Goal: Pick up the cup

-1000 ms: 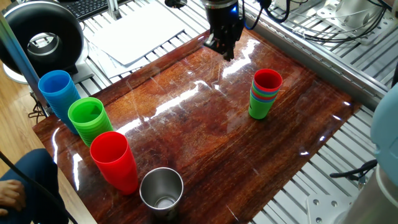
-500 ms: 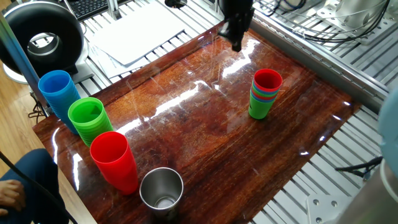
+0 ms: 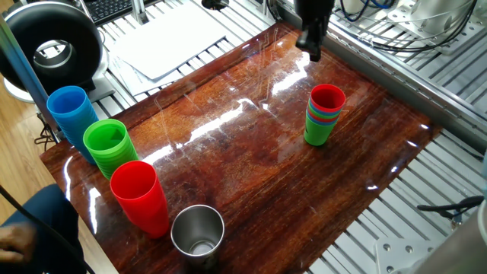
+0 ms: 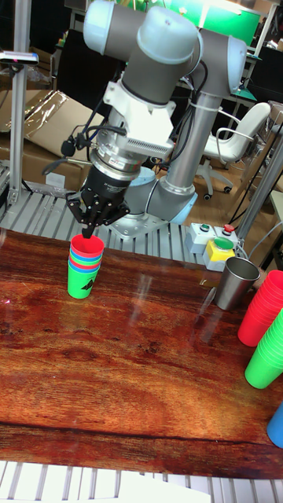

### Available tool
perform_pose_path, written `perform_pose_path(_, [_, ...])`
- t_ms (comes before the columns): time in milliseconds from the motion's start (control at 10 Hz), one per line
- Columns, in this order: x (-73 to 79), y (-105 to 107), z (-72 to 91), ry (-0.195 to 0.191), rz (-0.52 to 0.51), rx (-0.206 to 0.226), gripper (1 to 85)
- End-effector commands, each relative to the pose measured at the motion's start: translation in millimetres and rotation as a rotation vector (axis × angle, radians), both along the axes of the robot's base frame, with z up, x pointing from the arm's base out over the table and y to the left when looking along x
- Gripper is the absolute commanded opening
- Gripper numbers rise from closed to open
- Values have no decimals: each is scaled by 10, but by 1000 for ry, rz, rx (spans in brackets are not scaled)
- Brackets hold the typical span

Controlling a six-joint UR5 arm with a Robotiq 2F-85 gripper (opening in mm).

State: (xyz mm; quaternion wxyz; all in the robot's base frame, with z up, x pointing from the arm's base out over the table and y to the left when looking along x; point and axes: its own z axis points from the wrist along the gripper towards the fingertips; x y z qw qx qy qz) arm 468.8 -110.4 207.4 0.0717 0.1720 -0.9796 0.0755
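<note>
The cup [image 3: 328,97] is the small red one on top of a nested stack of small cups, with blue and green ones below it, standing on the right side of the wooden table [image 3: 251,167]. In the tall fixed view the cup [image 4: 86,246] sits directly under my gripper [image 4: 87,230], whose fingertips meet in a point just above the rim. From the fixed view my gripper [image 3: 311,47] hangs beyond the stack, near the table's far edge. Its fingers are shut and hold nothing.
Along the left front edge stand a blue stack [image 3: 70,113], a green stack [image 3: 110,146], a tall red stack [image 3: 139,196] and a steel cup [image 3: 198,230]. A white sheet [image 3: 167,42] and a black round device [image 3: 53,49] lie beyond the table. A person's hand shows at lower left.
My gripper has travelled to the right along the table's far edge, ending above and behind the small stack. The cups have not moved.
</note>
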Motion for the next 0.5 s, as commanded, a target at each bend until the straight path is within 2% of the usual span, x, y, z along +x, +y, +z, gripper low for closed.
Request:
perform_pose_path(0, [-23,-71,-82,-9,31,-6,13])
perform_pose_path(100, [7,-85,-112,-19,37,-9,13])
perform_pose_path(200, [100,-50,-83,-31,30,-5,13])
perform_pose_path(300, [168,58,50,-16,19,14,13])
perform_pose_path(400, [281,85,179,-14,29,-7,13])
